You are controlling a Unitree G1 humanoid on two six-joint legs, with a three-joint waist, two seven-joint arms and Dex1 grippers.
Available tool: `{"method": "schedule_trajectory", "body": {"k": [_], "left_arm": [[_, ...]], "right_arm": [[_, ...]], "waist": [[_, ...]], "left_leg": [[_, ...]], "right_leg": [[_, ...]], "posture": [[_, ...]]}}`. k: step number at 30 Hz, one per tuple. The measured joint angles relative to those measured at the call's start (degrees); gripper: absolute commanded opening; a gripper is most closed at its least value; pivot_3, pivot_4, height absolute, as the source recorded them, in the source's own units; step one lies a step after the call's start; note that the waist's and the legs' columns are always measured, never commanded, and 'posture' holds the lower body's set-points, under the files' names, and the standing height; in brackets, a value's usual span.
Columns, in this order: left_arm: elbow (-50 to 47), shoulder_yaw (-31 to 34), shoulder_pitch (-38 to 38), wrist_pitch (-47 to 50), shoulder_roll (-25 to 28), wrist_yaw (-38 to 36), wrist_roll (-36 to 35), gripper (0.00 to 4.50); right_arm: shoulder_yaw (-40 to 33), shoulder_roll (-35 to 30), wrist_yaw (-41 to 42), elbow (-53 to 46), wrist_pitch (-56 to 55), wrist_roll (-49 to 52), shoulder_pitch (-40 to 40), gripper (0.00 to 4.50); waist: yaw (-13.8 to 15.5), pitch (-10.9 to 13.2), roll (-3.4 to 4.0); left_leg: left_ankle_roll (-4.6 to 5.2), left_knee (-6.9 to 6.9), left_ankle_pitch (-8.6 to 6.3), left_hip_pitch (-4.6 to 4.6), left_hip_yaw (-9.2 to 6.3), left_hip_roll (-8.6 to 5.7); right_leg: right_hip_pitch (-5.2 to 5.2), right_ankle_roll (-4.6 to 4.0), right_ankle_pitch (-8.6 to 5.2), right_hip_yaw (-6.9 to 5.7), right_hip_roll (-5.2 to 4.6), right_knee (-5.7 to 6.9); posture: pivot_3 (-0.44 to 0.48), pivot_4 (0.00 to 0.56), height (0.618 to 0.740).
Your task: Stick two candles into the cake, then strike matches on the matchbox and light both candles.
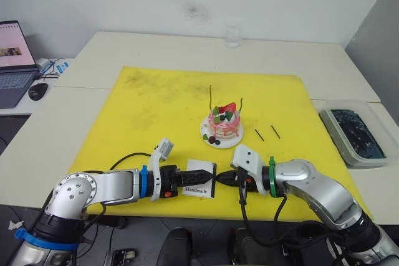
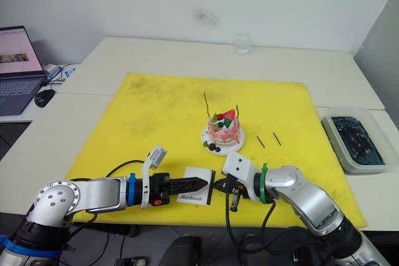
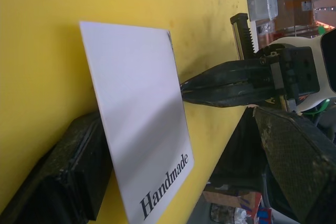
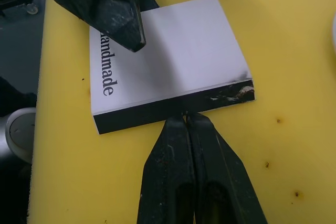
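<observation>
Left gripper [image 1: 201, 179] is open at the matchbox [image 4: 168, 77]. Right gripper [image 4: 186, 120] fingers pressed together, tips touching its black strip; any held match not discernible.

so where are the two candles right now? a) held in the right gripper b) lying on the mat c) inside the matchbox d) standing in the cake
d: both thin candles rise upright from the pink cake, one on each side of the strawberry.
</observation>
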Motion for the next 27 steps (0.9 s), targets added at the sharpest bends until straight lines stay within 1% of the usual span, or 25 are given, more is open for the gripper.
{"method": "schedule_trajectory", "body": {"k": [3, 6, 9, 11, 15, 18, 21, 23, 25, 27], "left_arm": [[-0.1, 0.0, 0.0, 0.0, -0.1, -0.1, 0.3, 4.5], [-0.2, 0.0, 0.1, 0.0, -0.2, -0.3, 0.9, 3.87], [-0.2, 0.0, 0.4, 0.0, -0.2, -0.7, 2.5, 2.98], [-0.3, 0.1, 0.7, 0.0, -0.3, -1.2, 4.2, 2.27], [-0.3, 0.6, 1.2, 0.0, -0.4, -1.9, 6.7, 1.0], [-0.5, 1.5, 1.2, 0.4, 0.2, -2.8, 5.9, 0.06], [-1.1, 1.6, 0.7, 0.8, 2.1, -3.1, 2.8, 0.02], [-1.4, 1.4, -0.5, 0.8, 3.3, -2.3, -1.4, 0.02], [-2.3, 0.7, -2.2, -0.3, 3.0, -1.2, -4.6, 0.02], [-3.1, -0.9, -3.3, -1.6, 1.3, 0.1, -6.5, 0.02]], "right_arm": [[0.0, 0.8, 0.3, 0.1, 0.0, 0.0, -0.6, 0.03], [0.0, 0.8, 0.3, 0.4, 0.0, -0.1, -0.7, 0.0], [0.0, 0.8, 0.4, 0.5, 0.0, -0.1, -0.7, 0.0], [0.0, 0.8, 0.4, 0.6, 0.0, -0.1, -0.7, 0.0], [0.0, 1.0, 0.2, 0.7, 0.1, 0.0, -0.7, 0.0], [-1.0, 1.0, 0.0, 0.6, 0.6, 0.3, -0.7, 0.0], [-3.4, 0.1, 0.0, -0.9, 2.0, 1.9, -0.5, 0.0], [-6.6, -2.1, 0.2, -3.0, 3.3, 3.3, 0.2, 0.0], [-10.2, -4.7, 0.4, -4.4, 4.3, 4.6, 1.0, 0.0], [-13.3, -7.2, 0.6, -5.3, 5.2, 5.7, 1.7, 0.0]], "waist": [[0.0, 0.0, 0.0], [0.0, 0.0, 0.0], [0.0, 0.0, 0.0], [0.0, 0.0, 0.0], [0.0, 0.0, 0.0], [0.0, 0.0, -0.03], [-0.1, 0.1, -0.05], [-0.1, 0.1, -0.05], [0.0, 0.1, -0.05], [0.0, 0.1, -0.05]], "left_leg": [[0.0, 0.0, 0.0, 0.0, 0.0, 0.0], [0.0, 0.0, 0.0, 0.0, 0.01, -0.01], [0.0, -0.02, 0.0, 0.0, 0.01, 0.0], [0.0, -0.04, 0.0, -0.01, 0.01, 0.0], [-0.01, -0.08, -0.01, -0.03, 0.01, 0.01], [-0.01, -0.08, -0.01, -0.06, 0.0, 0.03], [-0.01, -0.09, -0.01, -0.08, -0.01, 0.07], [-0.01, -0.09, -0.01, -0.11, -0.05, 0.06], [-0.01, -0.08, -0.01, -0.13, -0.03, 0.04], [-0.01, -0.08, -0.01, -0.13, 0.03, 0.04]], "right_leg": [[0.0, 0.0, 0.0, -0.01, 0.0, 0.0], [0.0, -0.02, -0.01, 0.0, -0.01, -0.02], [-0.01, -0.05, -0.03, 0.0, -0.01, -0.02], [-0.02, -0.07, -0.04, -0.01, -0.01, -0.03], [-0.05, -0.03, -0.03, -0.04, -0.01, -0.03], [-0.08, -0.01, -0.02, -0.05, -0.01, -0.03], [-0.1, -0.07, -0.06, -0.07, 0.0, -0.03], [-0.1, -0.05, -0.05, -0.1, -0.01, -0.02], [-0.1, -0.05, -0.05, -0.09, -0.02, -0.06], [-0.09, -0.02, -0.03, -0.05, -0.03, -0.09]], "posture": [[0.0, 0.15, 0.74], [0.0, 0.15, 0.74], [0.0, 0.15, 0.74], [0.0, 0.15, 0.74], [0.0, 0.15, 0.74], [0.0, 0.15, 0.74], [0.0, 0.15, 0.74], [0.0, 0.15, 0.74], [0.0, 0.15, 0.74], [0.0, 0.15, 0.74]]}}
